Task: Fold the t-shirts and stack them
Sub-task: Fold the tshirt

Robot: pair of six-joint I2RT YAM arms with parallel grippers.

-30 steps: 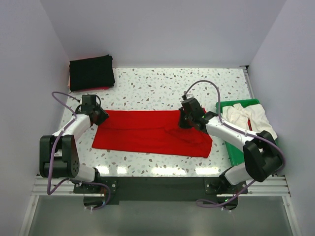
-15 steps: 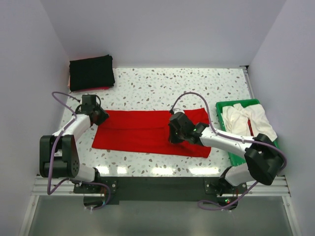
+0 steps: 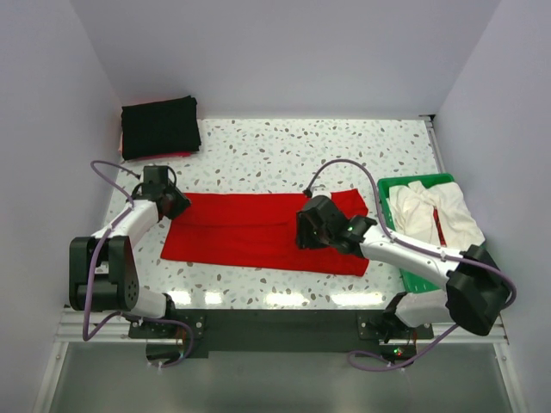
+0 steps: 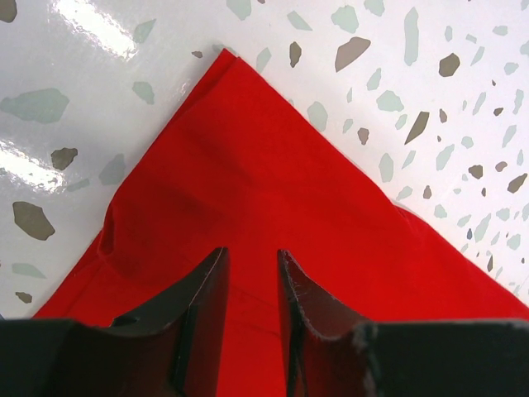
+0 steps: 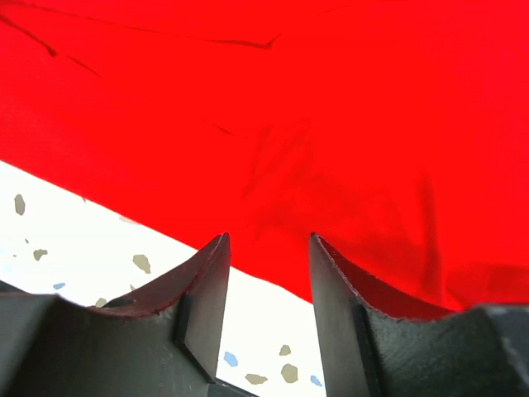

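**Top external.** The red t-shirt [image 3: 241, 234] lies flat on the table [image 3: 284, 146] as a long band. Its long axis runs left to right, roughly along the near edge, with the right end sitting slightly nearer the arm bases. No neck label shows, so I cannot tell which end is the collar. The left end effector [image 3: 172, 205] sits at the band's far-left corner. The right end effector [image 3: 306, 232] is over the right part of the band, with most of the cloth stretching away to its left. A folded black t-shirt [image 3: 160, 126] lies well beyond the left end effector. A whitish t-shirt [image 3: 435, 213] is heaped in the green tray [image 3: 413, 181], to the right of the right end effector.

**Left wrist.** The fingers [image 4: 202, 302] stand slightly apart, and flat red cloth shows through the gap. Nothing looks pinched. The shirt's corner lies just ahead of them.

**Right wrist.** The fingers [image 5: 207, 285] are clearly apart and hold nothing. The shirt's edge crosses just in front of them, with bare table below.

The lengthwise fold looks finished and the crosswise fold comes next. That likely means gripping one short end at its corners and carrying it along the long axis onto the other end.
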